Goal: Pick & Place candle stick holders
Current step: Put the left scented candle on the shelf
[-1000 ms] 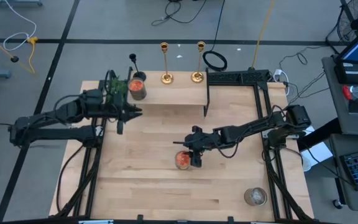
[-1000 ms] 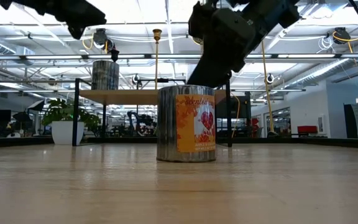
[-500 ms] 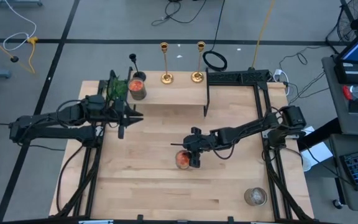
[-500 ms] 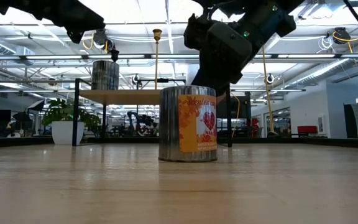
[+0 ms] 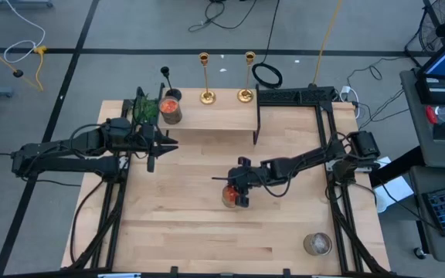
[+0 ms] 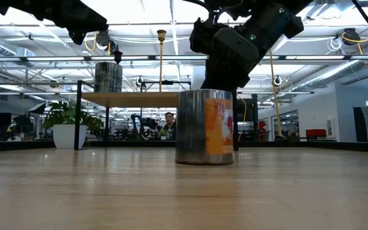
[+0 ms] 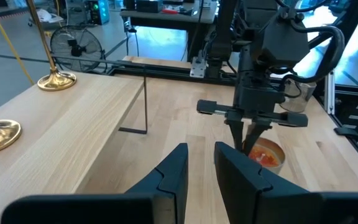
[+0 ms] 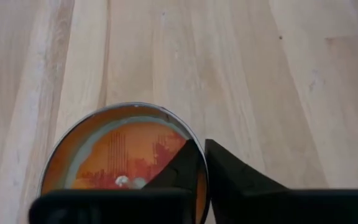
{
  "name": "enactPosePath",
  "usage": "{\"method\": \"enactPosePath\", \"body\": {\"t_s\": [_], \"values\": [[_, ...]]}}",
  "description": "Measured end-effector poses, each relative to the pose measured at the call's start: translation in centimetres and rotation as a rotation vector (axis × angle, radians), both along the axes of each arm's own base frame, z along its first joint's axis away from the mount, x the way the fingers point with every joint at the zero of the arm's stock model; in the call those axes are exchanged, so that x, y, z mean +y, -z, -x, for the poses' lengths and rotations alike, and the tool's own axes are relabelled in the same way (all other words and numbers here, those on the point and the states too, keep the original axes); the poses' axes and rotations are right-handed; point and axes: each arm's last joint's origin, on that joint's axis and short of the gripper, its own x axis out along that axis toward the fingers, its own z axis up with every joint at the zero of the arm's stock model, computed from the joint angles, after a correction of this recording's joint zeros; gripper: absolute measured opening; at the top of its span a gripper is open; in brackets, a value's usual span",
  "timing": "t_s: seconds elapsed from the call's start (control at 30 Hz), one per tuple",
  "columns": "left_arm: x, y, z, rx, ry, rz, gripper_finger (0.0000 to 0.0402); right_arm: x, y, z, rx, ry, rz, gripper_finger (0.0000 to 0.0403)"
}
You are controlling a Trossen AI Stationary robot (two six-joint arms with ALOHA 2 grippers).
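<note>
Two gold candle stick holders [image 5: 205, 79] [image 5: 247, 77] and a shorter black one [image 5: 164, 77] stand by their round bases on a raised wooden shelf [image 5: 215, 117] at the table's far edge. Mid-table stands a metal candle tin [image 5: 229, 197] with an orange label and orange wax [image 8: 123, 155]. My right gripper [image 5: 236, 193] is shut on it. My left gripper [image 5: 159, 145] hovers near the shelf's left end, its fingers [image 7: 173, 171] a narrow gap apart with nothing between them. My right gripper pinches the tin's rim [image 8: 199, 140] on its right side, one finger [image 8: 182, 165] inside over the wax and the other finger [image 8: 235, 171] outside the wall. The fingers come from above, pointing down. The tin stands upright with its bottom [image 6: 204, 161] on the table.
On the shelf's left end is a second tin [image 5: 171, 108], and to the left of the shelf is a green plant [image 5: 144, 108]. A third tin [image 5: 317, 244] sits near the table's front right corner. A black frame [image 5: 296, 96] borders the far right. Bare wood lies near the front edge.
The candle tin has slid a little toward the table's right edge and turned about on the table, its orange label swinging round to the right, with my right gripper staying over it.
</note>
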Motion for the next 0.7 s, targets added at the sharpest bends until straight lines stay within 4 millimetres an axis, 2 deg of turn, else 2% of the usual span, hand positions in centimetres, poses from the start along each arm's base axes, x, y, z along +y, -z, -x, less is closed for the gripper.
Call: {"method": "enactPosePath", "body": {"t_s": [0.2,0.37,0.53,0.7], "values": [[0.0,0.0,0.0,0.001,0.0,0.002,0.0085,-0.7,-1.7,0.2,-0.04,0.01,0.005,0.0014],[0.0,0.0,0.0,0.002,-0.001,0.002,0.0085,-1.4,-6.9,-0.4,-0.231,0.099,0.105,0.0005],[0.0,0.0,0.0,0.003,0.004,0.003,0.0085,-2.0,-10.5,-1.7,-0.3,0.058,0.244,0.0003],[-0.1,0.0,0.0,0.002,0.003,0.007,0.0085,-4.8,-14.8,-2.4,-0.418,0.156,0.297,0.0002]]}}
